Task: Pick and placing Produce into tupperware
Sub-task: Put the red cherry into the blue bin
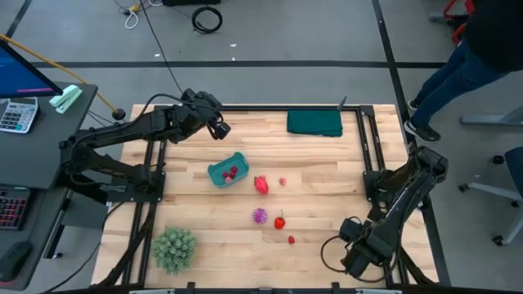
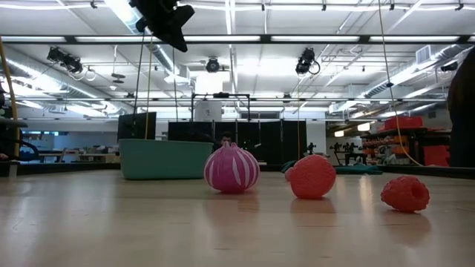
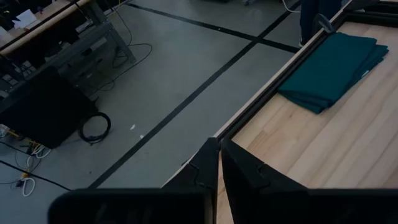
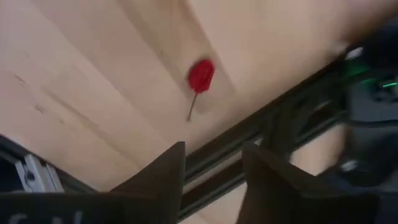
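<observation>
The teal tupperware sits left of the table's middle with small red pieces inside. On the wood to its right lie a red piece, a tiny pink one, the spiky magenta piece, a red berry and a small red stemmed ball. My left gripper hangs shut and empty, raised above the table, on the far side of the tupperware. My right gripper is moving, open and empty near the near right corner.
A folded dark green cloth lies at the far edge. A fuzzy green ball plant stands at the near left corner. Black frame rails border the table. A person's legs show beyond the far right corner.
</observation>
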